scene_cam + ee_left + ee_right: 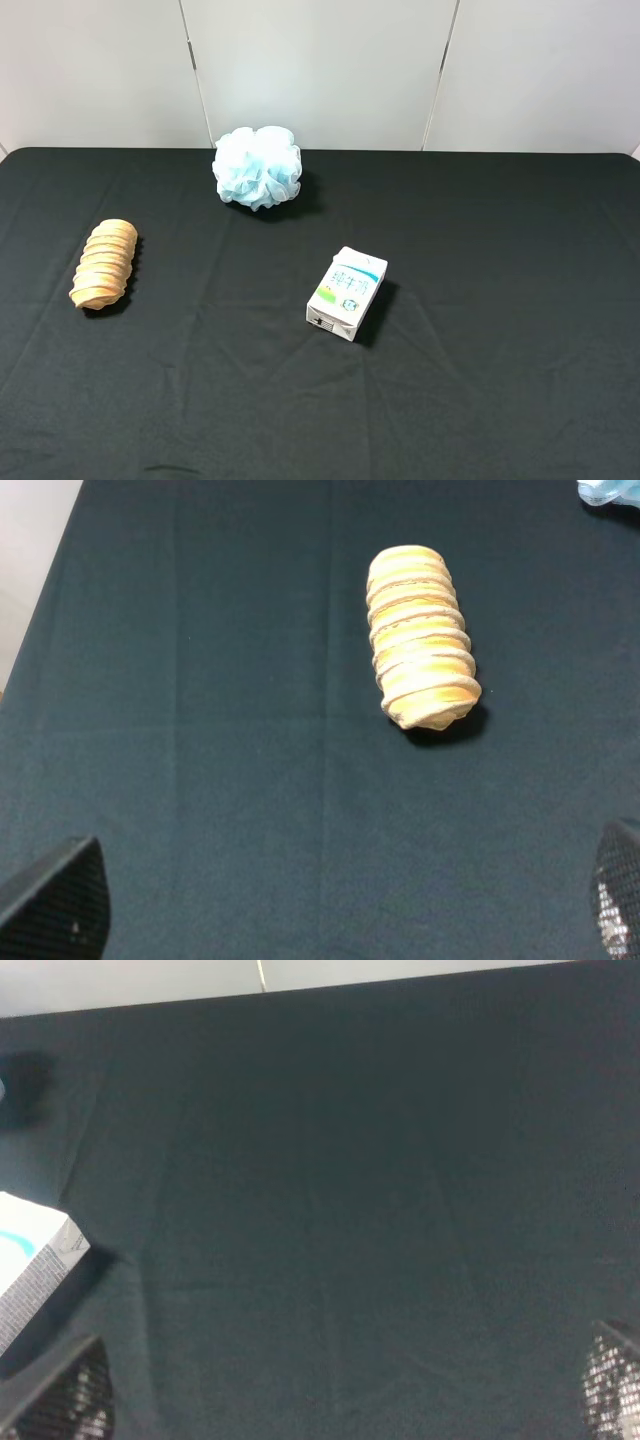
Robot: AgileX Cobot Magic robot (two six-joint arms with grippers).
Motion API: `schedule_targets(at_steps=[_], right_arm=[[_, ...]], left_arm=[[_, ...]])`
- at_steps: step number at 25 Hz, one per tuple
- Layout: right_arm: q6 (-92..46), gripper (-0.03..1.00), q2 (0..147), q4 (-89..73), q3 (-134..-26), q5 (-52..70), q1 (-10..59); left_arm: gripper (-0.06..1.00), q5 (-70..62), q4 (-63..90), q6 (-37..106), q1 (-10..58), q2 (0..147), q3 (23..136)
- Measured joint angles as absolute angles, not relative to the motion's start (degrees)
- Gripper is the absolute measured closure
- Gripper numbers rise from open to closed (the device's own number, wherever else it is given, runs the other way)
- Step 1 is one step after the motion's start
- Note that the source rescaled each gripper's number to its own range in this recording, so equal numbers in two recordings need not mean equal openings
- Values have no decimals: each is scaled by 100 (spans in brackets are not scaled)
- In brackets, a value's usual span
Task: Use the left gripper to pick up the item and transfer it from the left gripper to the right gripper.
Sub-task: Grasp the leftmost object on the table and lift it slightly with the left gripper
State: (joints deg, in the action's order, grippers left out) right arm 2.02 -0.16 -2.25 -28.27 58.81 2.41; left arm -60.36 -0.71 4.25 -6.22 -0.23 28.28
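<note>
The item, a tan-orange ridged loaf (104, 264), lies on the black cloth at the left of the table. It also shows in the left wrist view (422, 635), untouched. My left gripper (340, 892) is open and empty, with its two fingertips (60, 895) spread wide and well short of the loaf. My right gripper (340, 1390) is open and empty over bare cloth, its fingertips (70, 1395) far apart. Neither arm shows in the exterior high view.
A pale blue bath puff (257, 167) sits at the back of the table, left of centre. A white carton with green-blue print (347, 292) lies near the middle and shows at the edge of the right wrist view (30, 1260). A white wall (320, 70) stands behind the table.
</note>
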Motion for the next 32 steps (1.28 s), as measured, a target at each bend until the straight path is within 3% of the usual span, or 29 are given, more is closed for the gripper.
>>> schedule_targets(at_steps=[25, 32], right_arm=[[202, -3, -16, -225, -2827, 5881, 241], [202, -3, -16, -225, -2827, 5881, 241]], left_arm=[[-1, -6030, -199, 403, -622, -23, 2828], [-5, -6030, -199, 385, -622, -23, 2828]])
